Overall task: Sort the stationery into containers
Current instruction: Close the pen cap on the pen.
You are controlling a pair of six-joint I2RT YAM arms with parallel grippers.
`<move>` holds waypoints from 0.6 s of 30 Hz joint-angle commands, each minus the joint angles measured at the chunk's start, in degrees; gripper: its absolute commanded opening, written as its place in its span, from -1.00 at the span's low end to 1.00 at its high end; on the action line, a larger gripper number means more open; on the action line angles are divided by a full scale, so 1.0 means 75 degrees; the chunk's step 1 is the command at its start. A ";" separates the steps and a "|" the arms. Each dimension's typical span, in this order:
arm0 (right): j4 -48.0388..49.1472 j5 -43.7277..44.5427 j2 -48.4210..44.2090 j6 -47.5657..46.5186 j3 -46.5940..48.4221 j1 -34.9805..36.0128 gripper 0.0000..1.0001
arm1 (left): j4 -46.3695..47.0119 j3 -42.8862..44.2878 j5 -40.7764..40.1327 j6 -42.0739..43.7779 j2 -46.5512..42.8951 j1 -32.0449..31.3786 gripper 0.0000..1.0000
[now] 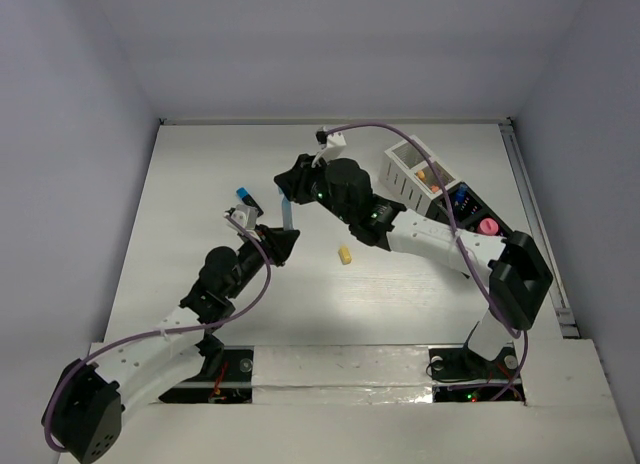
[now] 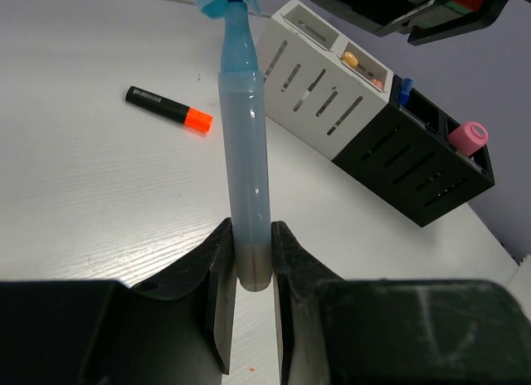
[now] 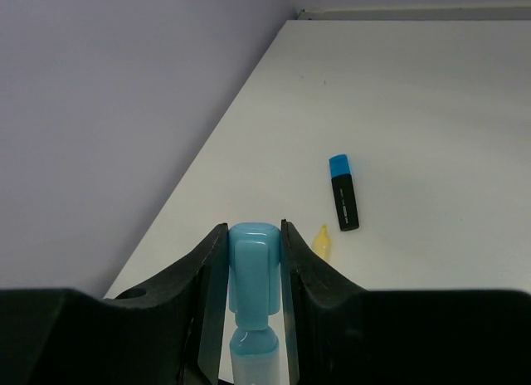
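Pink cylinder in black container

A white tabletop with faint wood grain sits boxed in by plain lilac-grey walls: a back wall, a left wall and a right wall. A thin metal rail runs along its right edge. The light is soft and even, and shadows are faint.

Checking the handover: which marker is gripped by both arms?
The pale blue marker: left gripper clamps its base, right gripper its cap. The orange-capped black marker and blue-capped black marker lie untouched.
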 commanded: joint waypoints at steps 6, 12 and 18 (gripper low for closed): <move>0.0421 -0.0133 -0.0083 0.0122 -0.0069 0.0010 -1.00 | 0.0140 0.0070 -0.0207 0.0128 -0.0313 -0.0027 -1.00; 0.0866 -0.0379 -0.0340 0.0426 -0.0643 0.0010 -1.00 | 0.0034 0.0058 -0.0278 0.0081 -0.0442 -0.0027 -1.00; 0.1628 -0.0684 -0.0611 0.0649 -0.1335 0.0010 -1.00 | 0.0081 0.0034 -0.0278 -0.0047 -0.0513 -0.0027 -1.00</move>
